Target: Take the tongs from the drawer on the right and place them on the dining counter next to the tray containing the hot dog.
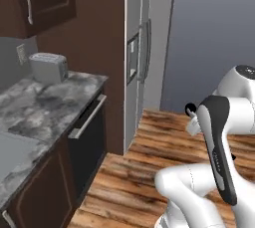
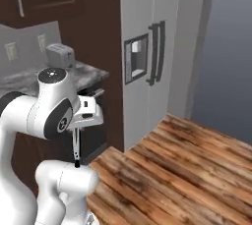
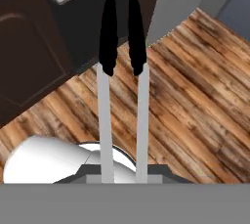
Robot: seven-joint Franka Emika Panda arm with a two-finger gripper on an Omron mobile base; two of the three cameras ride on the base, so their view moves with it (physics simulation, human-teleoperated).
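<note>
My gripper (image 3: 122,175) is shut on the tongs (image 3: 105,110), two pale grey arms ending in black tips that point away from the hand toward the cabinet base. Seen from the right base camera, the tongs (image 2: 76,146) hang straight down as a thin stick from the gripper (image 2: 78,129), above the robot's own white body. The hand (image 1: 191,118) sits close in to the folded arm, over the wooden floor. The drawer, the dining counter, the tray and the hot dog are out of view.
A grey marbled worktop (image 1: 55,100) with a toaster (image 1: 48,66) runs along the left. Below it is a dark appliance front with a silver bar handle (image 1: 87,117). A tall steel fridge (image 2: 152,57) stands beside it. Wooden floor (image 2: 187,170) spreads to the right.
</note>
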